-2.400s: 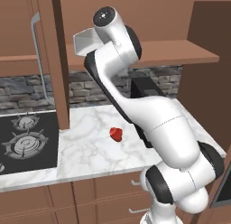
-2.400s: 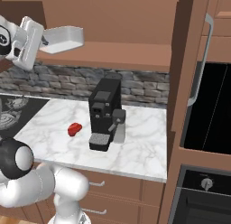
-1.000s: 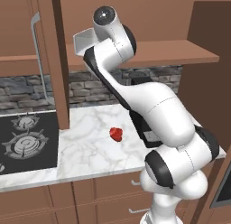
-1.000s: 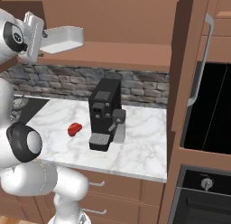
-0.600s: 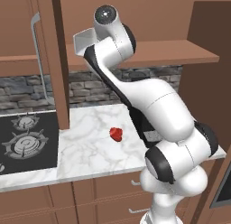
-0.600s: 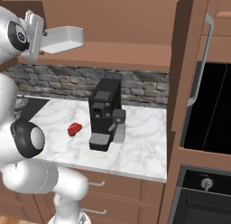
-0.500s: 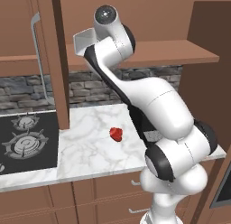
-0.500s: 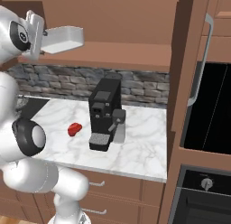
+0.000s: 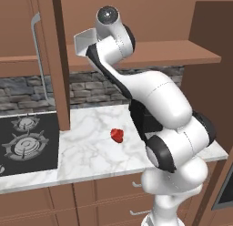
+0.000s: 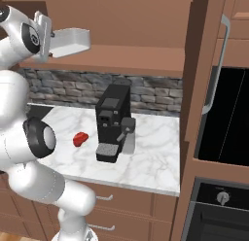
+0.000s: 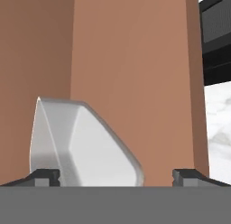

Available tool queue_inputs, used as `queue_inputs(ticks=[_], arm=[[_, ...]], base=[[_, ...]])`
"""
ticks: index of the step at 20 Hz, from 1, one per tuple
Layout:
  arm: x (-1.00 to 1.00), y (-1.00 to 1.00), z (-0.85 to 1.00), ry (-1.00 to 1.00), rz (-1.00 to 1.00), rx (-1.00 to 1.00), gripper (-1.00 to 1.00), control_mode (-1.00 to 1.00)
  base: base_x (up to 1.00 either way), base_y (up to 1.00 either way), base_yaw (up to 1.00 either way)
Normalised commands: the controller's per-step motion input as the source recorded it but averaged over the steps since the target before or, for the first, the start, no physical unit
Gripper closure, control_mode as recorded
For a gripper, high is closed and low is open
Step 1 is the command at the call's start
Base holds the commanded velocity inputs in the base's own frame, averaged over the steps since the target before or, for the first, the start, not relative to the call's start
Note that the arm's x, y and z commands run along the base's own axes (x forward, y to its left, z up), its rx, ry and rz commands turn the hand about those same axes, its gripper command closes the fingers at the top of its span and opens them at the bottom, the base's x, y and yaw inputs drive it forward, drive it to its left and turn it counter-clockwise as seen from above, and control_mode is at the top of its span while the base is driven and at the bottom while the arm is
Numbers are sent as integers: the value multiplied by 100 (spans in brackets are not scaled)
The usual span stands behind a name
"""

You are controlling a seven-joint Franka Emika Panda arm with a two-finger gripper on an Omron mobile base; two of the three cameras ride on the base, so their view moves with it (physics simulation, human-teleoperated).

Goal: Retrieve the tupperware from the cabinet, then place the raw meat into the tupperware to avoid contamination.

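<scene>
Jaws standing wide apart around the tub (image 11: 83, 142) on the cabinet (image 10: 136, 55) shelf, not yet clamping; probably light, slick, flexing thin plastic, so pinching across the stiffer rim.

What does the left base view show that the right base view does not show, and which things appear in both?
Left base view alone: the gas stove's burners beside the marble counter. Right base view alone: the black coffee machine in full, and the dark oven with its knob below. Both share: the raw meat on the marble counter, the tupperware up at the cabinet shelf, beside the arm's wrist, and the stone backsplash.
</scene>
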Motion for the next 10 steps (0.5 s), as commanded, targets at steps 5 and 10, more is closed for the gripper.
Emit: queue_inputs(ticks=[5,10], arm=[[33,2,0,0,4,0,-100,-100],[28,1,0,3,9,0,-100,-100]], base=[[0,0,0],[0,0,0]])
